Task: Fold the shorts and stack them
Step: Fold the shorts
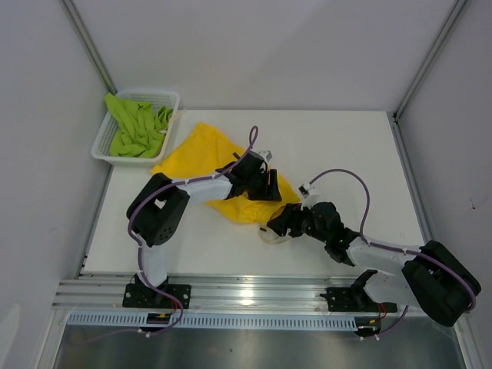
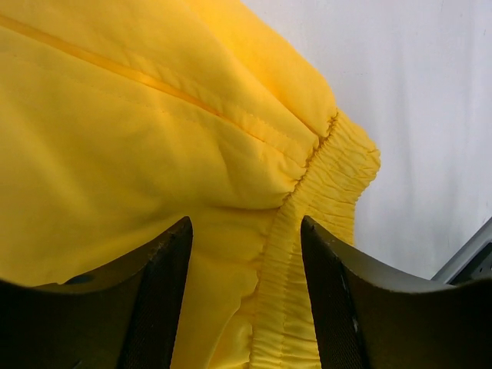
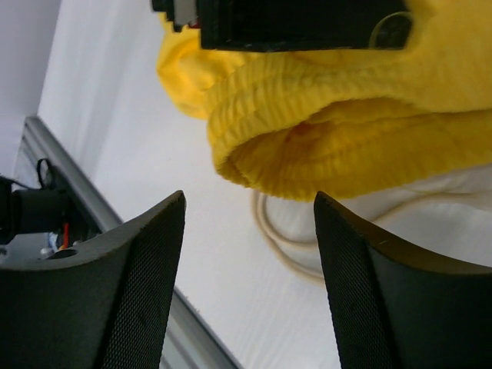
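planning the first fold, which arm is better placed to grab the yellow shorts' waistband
Left, probably: the left pincer, open, straddles the yellow shorts' waistband; the right pincer, also open, sits just short of it.

From above, the left gripper (image 1: 265, 184) covers the 4 o'clock part of the yellow shorts (image 1: 201, 154), and its fingertips are too small to tell whether they touch the cloth. The right gripper (image 1: 275, 221) hides part of the drawstring (image 1: 270, 237) at the shorts' 5 o'clock corner. The green shorts (image 1: 137, 127) are heaped in the basket (image 1: 100, 146), their shape lost in folds. In the left wrist view the yellow cloth runs off the top, left and bottom edges. In the right wrist view the waistband (image 3: 323, 154) is cut off at 3 o'clock.
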`<control>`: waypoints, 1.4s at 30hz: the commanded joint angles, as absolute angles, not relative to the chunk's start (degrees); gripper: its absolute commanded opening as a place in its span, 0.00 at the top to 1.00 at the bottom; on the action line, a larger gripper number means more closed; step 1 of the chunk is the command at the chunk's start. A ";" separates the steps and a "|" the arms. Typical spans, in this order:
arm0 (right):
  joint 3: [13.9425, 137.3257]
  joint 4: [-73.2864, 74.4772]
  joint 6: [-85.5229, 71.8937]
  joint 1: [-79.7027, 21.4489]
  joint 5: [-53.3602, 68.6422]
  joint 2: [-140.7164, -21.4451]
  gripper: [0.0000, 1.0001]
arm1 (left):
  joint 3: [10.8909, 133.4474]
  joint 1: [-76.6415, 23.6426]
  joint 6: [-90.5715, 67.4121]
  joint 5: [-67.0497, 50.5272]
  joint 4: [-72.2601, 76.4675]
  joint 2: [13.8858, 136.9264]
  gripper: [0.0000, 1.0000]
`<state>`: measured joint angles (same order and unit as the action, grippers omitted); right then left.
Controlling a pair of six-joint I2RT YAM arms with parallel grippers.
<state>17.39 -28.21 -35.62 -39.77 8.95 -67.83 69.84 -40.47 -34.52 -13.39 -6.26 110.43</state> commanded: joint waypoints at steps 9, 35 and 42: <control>21.53 -38.67 -35.25 -44.82 11.08 -78.13 0.27 | 68.47 -40.17 -33.93 -13.10 -6.06 108.02 0.38; 30.94 -39.54 -29.09 -50.10 0.53 -91.47 0.27 | 66.97 -40.17 -33.75 -13.27 -5.98 107.31 0.38; 30.06 -42.46 -21.90 -58.60 -7.18 -91.76 0.55 | 66.88 -40.17 -33.49 -13.54 -5.63 108.37 0.38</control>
